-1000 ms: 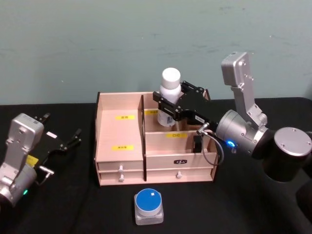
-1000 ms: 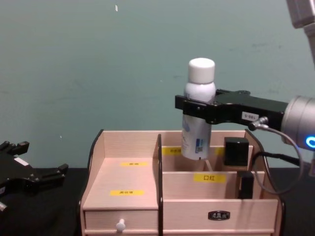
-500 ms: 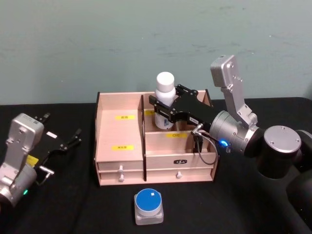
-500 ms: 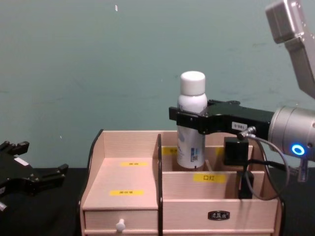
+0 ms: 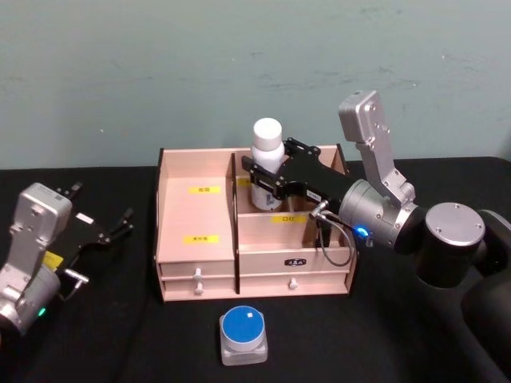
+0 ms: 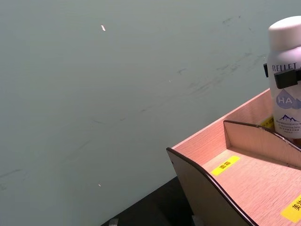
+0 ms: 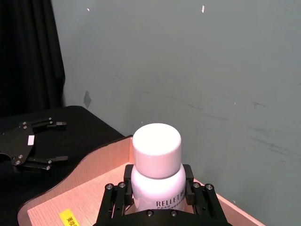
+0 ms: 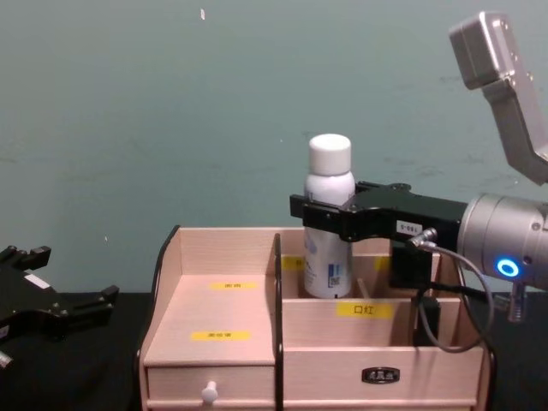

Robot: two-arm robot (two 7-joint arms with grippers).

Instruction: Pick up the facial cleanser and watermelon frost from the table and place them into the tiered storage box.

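Note:
The facial cleanser [image 5: 267,155] is a white bottle with a white cap, upright in the rear compartment of the tiered storage box [image 5: 196,239], just right of its tall divider. My right gripper [image 5: 263,177] is shut on the bottle's middle. From the chest view the facial cleanser [image 8: 329,248] has its lower end behind the labelled front divider of the tiered storage box [image 8: 223,342], with the right gripper [image 8: 330,218] around it. The watermelon frost [image 5: 243,335], a small clear case with a round blue lid, lies on the table before the drawers. My left gripper [image 5: 100,227] hovers open at the far left.
A black cloth covers the table [image 5: 120,335], and a grey-green wall stands close behind the box. The box's left stepped shelves [image 5: 200,215] hold nothing. The right arm's body [image 5: 447,247] reaches in from the right side.
The right gripper has carried the facial cleanser down and a little to the left, from above the box into its rear compartment. The left arm has stayed put.

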